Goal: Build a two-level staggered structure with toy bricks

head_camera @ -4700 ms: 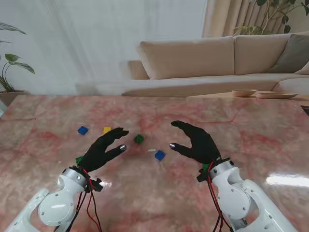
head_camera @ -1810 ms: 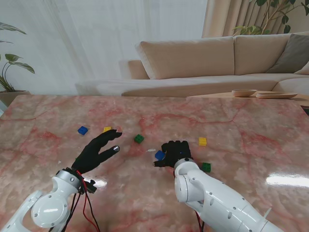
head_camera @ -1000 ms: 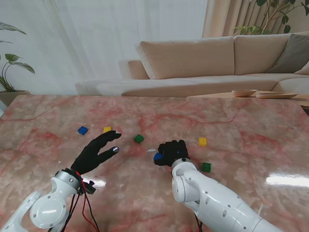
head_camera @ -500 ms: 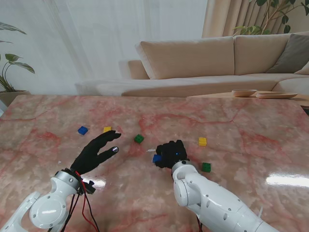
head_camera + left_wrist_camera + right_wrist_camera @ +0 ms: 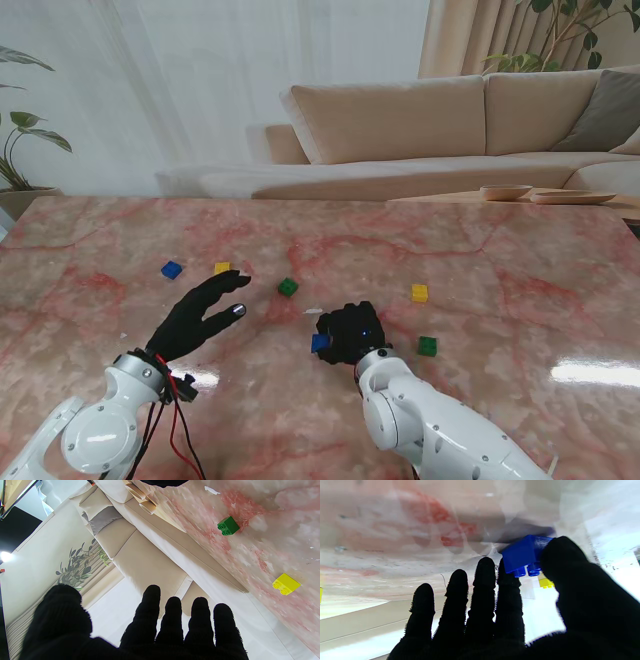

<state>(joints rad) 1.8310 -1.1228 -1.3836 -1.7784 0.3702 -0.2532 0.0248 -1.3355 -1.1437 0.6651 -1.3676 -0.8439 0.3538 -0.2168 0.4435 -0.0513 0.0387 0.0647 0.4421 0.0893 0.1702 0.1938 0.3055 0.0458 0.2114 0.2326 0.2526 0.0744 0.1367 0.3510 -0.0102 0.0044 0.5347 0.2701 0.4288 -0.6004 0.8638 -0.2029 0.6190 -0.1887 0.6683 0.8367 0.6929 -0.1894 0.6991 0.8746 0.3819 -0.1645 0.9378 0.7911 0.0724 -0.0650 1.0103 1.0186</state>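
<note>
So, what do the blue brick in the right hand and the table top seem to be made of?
Blue brick: likely moulded plastic, with smooth faces, even colour and round studs. Table top: looks like polished pink marble or an imitation, red-veined and glossy with a bright reflection. Right hand: apparently covered by a black knitted glove with fuzzy fibres.

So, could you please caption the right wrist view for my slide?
Right hand pinching a blue brick between thumb and forefinger on the table.
</note>
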